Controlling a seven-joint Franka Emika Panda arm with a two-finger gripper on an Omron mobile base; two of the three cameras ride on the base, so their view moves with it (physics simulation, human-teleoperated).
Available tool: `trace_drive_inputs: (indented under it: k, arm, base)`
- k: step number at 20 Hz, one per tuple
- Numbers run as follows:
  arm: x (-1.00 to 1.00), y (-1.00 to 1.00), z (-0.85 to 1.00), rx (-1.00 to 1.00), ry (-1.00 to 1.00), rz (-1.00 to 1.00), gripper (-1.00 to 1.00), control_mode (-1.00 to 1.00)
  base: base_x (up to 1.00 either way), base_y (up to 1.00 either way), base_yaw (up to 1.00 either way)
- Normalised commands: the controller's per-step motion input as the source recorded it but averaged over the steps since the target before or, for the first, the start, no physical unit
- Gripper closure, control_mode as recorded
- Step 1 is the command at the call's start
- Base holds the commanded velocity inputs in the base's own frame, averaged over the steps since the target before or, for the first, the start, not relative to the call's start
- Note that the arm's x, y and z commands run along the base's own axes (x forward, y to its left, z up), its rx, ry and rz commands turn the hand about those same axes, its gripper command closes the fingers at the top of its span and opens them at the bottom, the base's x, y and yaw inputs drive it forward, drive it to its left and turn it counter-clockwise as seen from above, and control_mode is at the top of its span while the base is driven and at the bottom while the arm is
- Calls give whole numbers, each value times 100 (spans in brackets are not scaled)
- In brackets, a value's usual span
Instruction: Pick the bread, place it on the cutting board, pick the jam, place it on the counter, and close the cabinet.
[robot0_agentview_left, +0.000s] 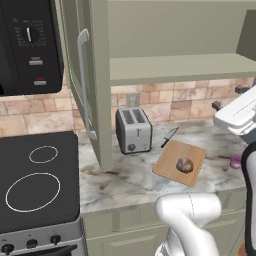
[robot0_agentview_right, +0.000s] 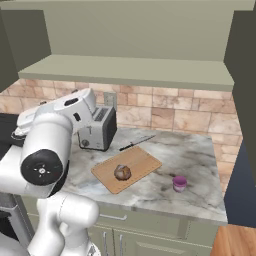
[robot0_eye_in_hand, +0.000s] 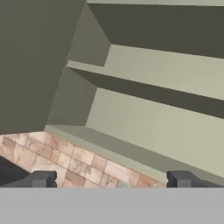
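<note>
Bread (robot0_agentview_right: 122, 172) already on the cutting board (robot0_agentview_right: 145, 159); jam (robot0_agentview_right: 179, 183) already down on the counter (robot0_agentview_right: 195, 150), both well below the end effector (robot0_eye_in_hand: 111, 179); only the cabinet (robot0_agentview_left: 87, 65) left to close, judging by its door swung out. End effector empty, fingers spread wide, raised toward the bare shelves (room ahead); door edge off to one side.

Even, soft rendered light with no glare; faint shadows under the cabinet (robot0_agentview_left: 95, 75) shelves, all slightly low-resolution.
</note>
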Motion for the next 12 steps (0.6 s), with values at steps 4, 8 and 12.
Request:
trace_drive_inputs:
  k: [4,8,12]
  arm:
    - [-38,32,9,0,0,-5,-100,-100]
    - [-33,34,1,0,-2,-4,-100,-100]
    - [-28,29,0,0,-6,-1,-100,-100]
  base:
    - [0,0,0]
    - [0,0,0]
    - [0,0,0]
